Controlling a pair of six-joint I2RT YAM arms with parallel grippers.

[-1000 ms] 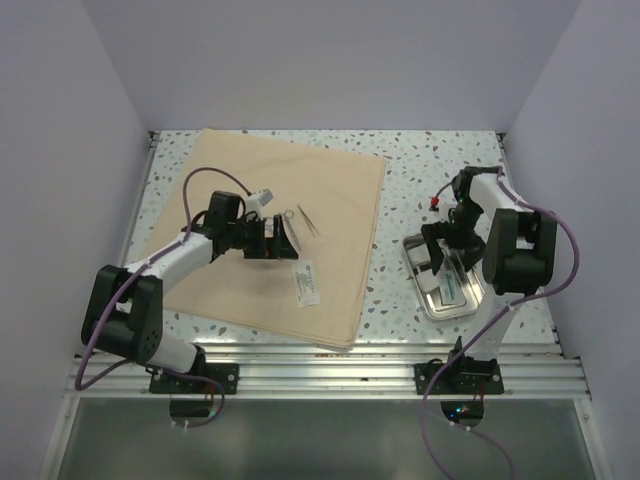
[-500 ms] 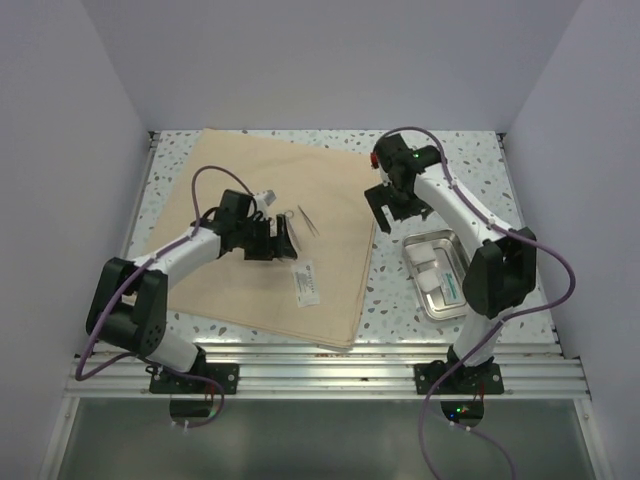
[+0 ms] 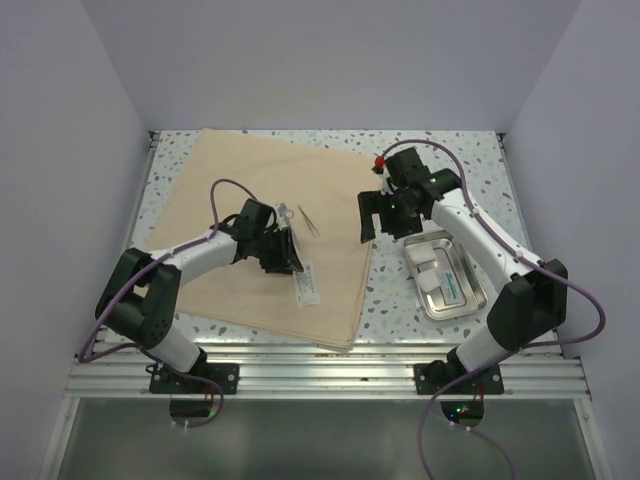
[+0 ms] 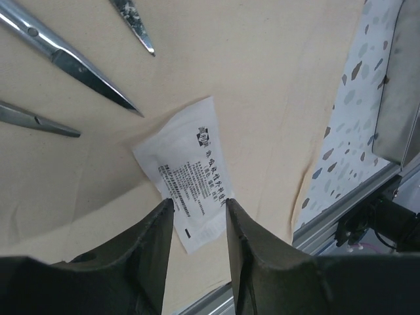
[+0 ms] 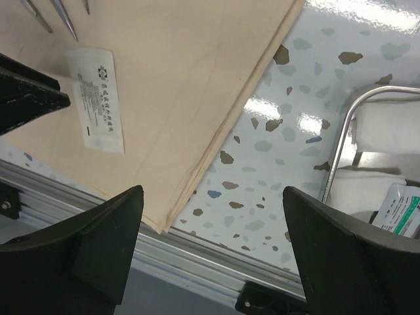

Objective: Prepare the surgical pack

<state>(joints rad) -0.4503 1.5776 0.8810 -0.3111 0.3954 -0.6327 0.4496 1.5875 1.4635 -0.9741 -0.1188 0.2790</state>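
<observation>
Left gripper [image 4: 198,205]: fingers narrowly parted, nothing between them, tips over white printed sealed packet [image 4: 193,180]; contact cannot be told. Packet flat on large tan cloth sheet [image 3: 250,185], steel scissors blades [image 4: 79,69] at its 11 o'clock. Right gripper [image 5: 211,197]: fingers spread wide, empty, above cloth's right edge and speckled table [image 5: 262,164]. Shiny rectangular steel tray [image 5: 336,147] at its 4 o'clock in top view, holding white gauze squares [image 5: 387,128] and green-printed packet [image 5: 401,211].
</observation>
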